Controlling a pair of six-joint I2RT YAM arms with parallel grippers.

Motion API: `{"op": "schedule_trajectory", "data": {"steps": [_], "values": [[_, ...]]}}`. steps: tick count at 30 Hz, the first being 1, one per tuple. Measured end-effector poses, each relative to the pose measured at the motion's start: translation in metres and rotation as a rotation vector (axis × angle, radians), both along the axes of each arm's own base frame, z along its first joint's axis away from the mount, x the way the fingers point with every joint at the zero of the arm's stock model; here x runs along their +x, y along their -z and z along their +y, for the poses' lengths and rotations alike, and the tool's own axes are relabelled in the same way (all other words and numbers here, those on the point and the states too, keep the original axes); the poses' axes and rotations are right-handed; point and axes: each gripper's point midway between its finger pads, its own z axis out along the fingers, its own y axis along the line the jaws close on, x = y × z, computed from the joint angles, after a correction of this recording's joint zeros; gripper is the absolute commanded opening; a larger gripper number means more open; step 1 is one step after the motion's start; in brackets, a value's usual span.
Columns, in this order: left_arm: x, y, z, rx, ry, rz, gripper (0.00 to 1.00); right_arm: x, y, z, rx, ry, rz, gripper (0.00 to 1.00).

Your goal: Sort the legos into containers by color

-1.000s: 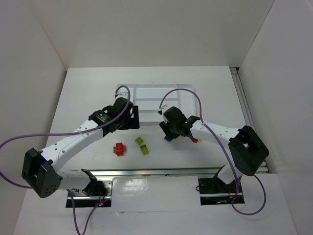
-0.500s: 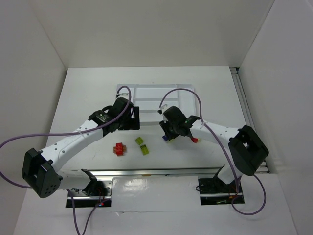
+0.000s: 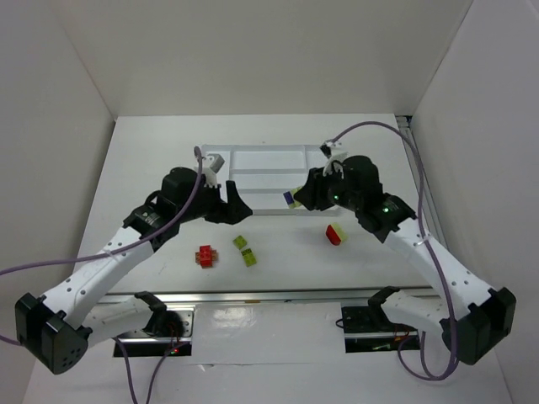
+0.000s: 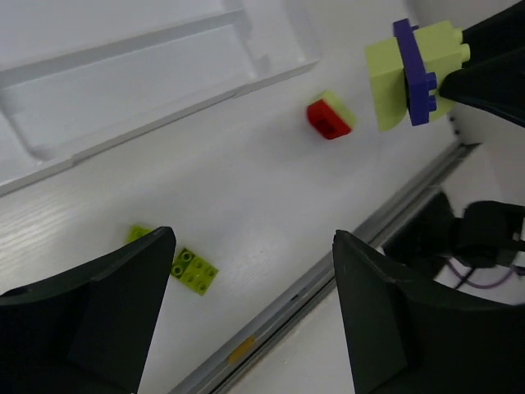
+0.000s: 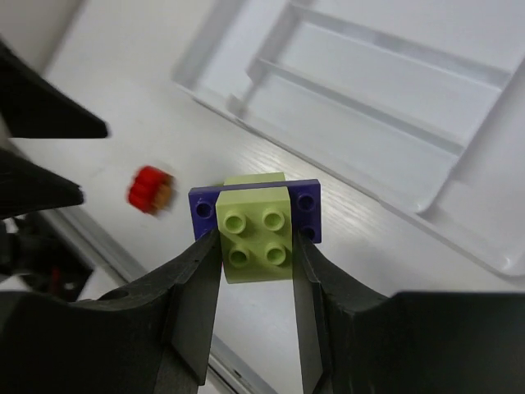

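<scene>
- The right gripper [image 5: 256,240] pinches a yellow-green brick [image 5: 254,232] by two opposite sides, with the brick's four studs facing the wrist camera.
- A dark purple plate [image 5: 203,209] sits flat against the far face of that brick and sticks out past it on both sides. The black fingers touch only the yellow-green brick.
- This held stack, with a second yellow-green brick on the plate's far side, hangs clear of the table. From above it sits at the near rim of the white tray [image 3: 269,160], toward the tray's right half. Whether it is over the rim itself or just outside it cannot be told.
- The left gripper [image 4: 253,246] has its jaws spread wide with nothing between them. It hovers over the table by the near left part of the tray, pointing toward the right gripper.
- A red-and-yellow-green brick [image 3: 336,233] lies on the bare table near the tray's near right corner, under the right arm.
- A red lego cluster [image 3: 205,256] lies on the table well in front of the tray, on the left arm's side.
- Two yellow-green plates [image 3: 245,250] lie just to the right of the red cluster, set at an angle and close to each other.
- A metal rail [image 3: 269,295] runs along the near edge of the table, nearer than all the loose legos.
- The tray's thin dividers form long, narrow compartments running left to right.
</scene>
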Motion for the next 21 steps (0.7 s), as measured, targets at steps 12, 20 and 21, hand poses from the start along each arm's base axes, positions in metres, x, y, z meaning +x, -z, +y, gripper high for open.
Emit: {"op": "schedule_trajectory", "data": {"steps": [12,20,21], "values": [[-0.025,-0.055,-0.066,-0.402,0.543,-0.101,0.99,-0.037,-0.084,0.017,0.378,-0.256,-0.031,0.31],[-0.034,-0.059,-0.072,-0.463,0.66,-0.14,0.91,-0.058,-0.094,0.025,0.457,-0.362,0.001,0.32],[-0.034,-0.063,-0.073,-0.472,0.67,-0.156,0.89,-0.06,-0.094,0.026,0.463,-0.371,0.005,0.34]]}}
